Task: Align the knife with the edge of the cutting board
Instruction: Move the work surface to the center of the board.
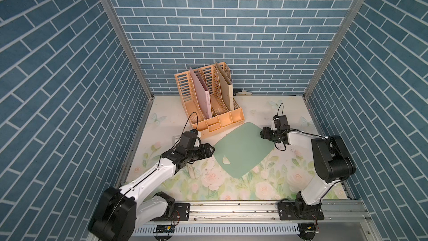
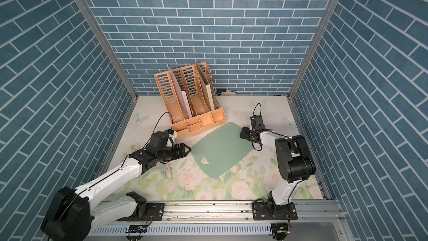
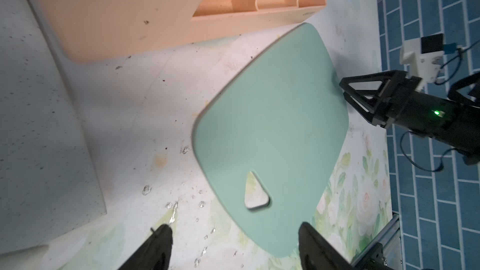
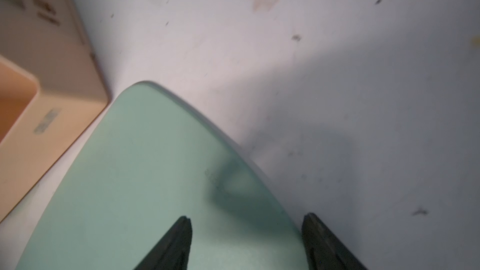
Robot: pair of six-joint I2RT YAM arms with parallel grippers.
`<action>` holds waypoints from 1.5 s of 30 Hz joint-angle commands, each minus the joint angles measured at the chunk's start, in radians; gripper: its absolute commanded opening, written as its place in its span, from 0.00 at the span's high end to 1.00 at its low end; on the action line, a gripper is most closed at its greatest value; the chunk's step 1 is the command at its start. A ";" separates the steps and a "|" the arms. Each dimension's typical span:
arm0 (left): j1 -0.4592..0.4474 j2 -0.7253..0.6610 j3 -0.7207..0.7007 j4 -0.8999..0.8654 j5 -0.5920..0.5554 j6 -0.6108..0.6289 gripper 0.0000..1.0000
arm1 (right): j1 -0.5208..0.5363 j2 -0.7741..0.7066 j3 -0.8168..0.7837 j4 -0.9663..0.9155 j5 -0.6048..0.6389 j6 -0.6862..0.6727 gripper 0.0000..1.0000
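Here left jaws gape, empty; right jaws parted astride cutting board edge.

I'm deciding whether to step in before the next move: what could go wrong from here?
1. The right gripper straddles the cutting board's edge with its jaws open. Closing or pushing there could slide the board into the orange organizer, which sits close to its corner.
2. The knife lies off the board, mostly hidden beneath the left arm, while the open left gripper points at the board. The arm might knock the knife askew.
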 commanded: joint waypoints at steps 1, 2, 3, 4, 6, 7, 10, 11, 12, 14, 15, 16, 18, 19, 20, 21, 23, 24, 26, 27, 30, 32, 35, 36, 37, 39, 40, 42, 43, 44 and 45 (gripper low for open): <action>-0.002 0.118 0.056 0.098 -0.012 0.025 0.22 | 0.100 0.011 -0.130 -0.035 -0.140 0.144 0.29; 0.000 0.163 0.084 0.096 -0.044 0.034 0.21 | 0.134 0.005 -0.159 -0.015 -0.143 0.166 0.29; 0.008 0.199 0.115 0.094 -0.064 0.044 0.20 | 0.163 -0.005 -0.187 0.002 -0.137 0.194 0.30; 0.018 0.240 0.142 0.094 -0.082 0.057 0.20 | 0.197 -0.018 -0.227 0.037 -0.132 0.231 0.30; 0.041 0.299 0.182 0.112 -0.096 0.062 0.20 | 0.262 -0.040 -0.292 0.097 -0.137 0.286 0.30; 0.051 0.328 0.196 0.124 -0.097 0.062 0.20 | 0.299 -0.053 -0.321 0.122 -0.132 0.318 0.30; 0.070 0.391 0.219 0.136 -0.099 0.071 0.20 | 0.415 -0.075 -0.388 0.197 -0.132 0.412 0.31; 0.075 0.402 0.219 0.142 -0.105 0.076 0.20 | 0.457 -0.079 -0.400 0.213 -0.132 0.428 0.31; 0.082 0.409 0.217 0.147 -0.108 0.077 0.20 | 0.488 -0.083 -0.403 0.216 -0.125 0.432 0.31; 0.100 0.425 0.213 0.155 -0.091 0.081 0.20 | 0.531 -0.096 -0.414 0.195 -0.073 0.451 0.31; 0.104 0.425 0.211 0.157 -0.083 0.086 0.20 | 0.539 -0.102 -0.424 0.190 -0.056 0.454 0.31; 0.103 0.419 0.209 0.157 -0.075 0.093 0.21 | 0.540 -0.111 -0.432 0.183 -0.038 0.455 0.31; 0.103 0.383 0.194 0.159 -0.057 0.102 0.22 | 0.540 -0.136 -0.434 0.143 0.011 0.450 0.31; 0.103 0.349 0.180 0.155 -0.058 0.103 0.22 | 0.540 -0.151 -0.428 0.112 0.039 0.440 0.31; 0.104 0.307 0.167 0.146 -0.063 0.102 0.22 | 0.540 -0.170 -0.419 0.086 0.059 0.430 0.31; 0.103 0.272 0.157 0.134 -0.066 0.101 0.22 | 0.540 -0.183 -0.407 0.062 0.075 0.418 0.31; 0.102 0.177 0.133 0.072 -0.089 0.087 0.20 | 0.539 -0.215 -0.371 0.015 0.114 0.384 0.31; 0.102 0.135 0.118 0.035 -0.108 0.069 0.20 | 0.539 -0.228 -0.358 0.001 0.120 0.373 0.31; 0.095 0.034 0.074 -0.065 -0.166 0.013 0.19 | 0.540 -0.246 -0.325 -0.031 0.133 0.352 0.30; 0.086 -0.016 0.053 -0.114 -0.201 -0.008 0.19 | 0.540 -0.249 -0.308 -0.050 0.143 0.343 0.30; 0.052 -0.161 0.000 -0.274 -0.324 -0.103 0.15 | 0.540 -0.243 -0.276 -0.066 0.145 0.336 0.30; 0.036 -0.251 -0.043 -0.342 -0.348 -0.175 0.11 | 0.539 -0.229 -0.259 -0.066 0.138 0.332 0.30; -0.011 -0.358 -0.124 -0.387 -0.343 -0.271 0.06 | 0.539 -0.205 -0.242 -0.061 0.129 0.335 0.29; -0.031 -0.383 -0.148 -0.402 -0.350 -0.294 0.03 | 0.541 -0.195 -0.236 -0.058 0.129 0.338 0.28; -0.043 -0.396 -0.170 -0.419 -0.363 -0.314 0.01 | 0.540 -0.185 -0.232 -0.060 0.130 0.343 0.28; -0.055 -0.411 -0.227 -0.416 -0.369 -0.336 0.01 | 0.540 -0.162 -0.214 -0.068 0.131 0.350 0.26; -0.055 -0.410 -0.254 -0.396 -0.359 -0.342 0.00 | 0.539 -0.152 -0.206 -0.068 0.127 0.349 0.25; -0.058 -0.391 -0.299 -0.324 -0.327 -0.348 0.00 | 0.540 -0.135 -0.194 -0.068 0.121 0.346 0.24; -0.061 -0.376 -0.311 -0.298 -0.324 -0.349 0.00 | 0.539 -0.129 -0.192 -0.062 0.115 0.346 0.24; -0.061 -0.355 -0.316 -0.279 -0.328 -0.349 0.00 | 0.539 -0.122 -0.192 -0.052 0.102 0.347 0.24; -0.065 -0.336 -0.317 -0.254 -0.327 -0.345 0.00 | 0.539 -0.116 -0.195 -0.038 0.096 0.346 0.24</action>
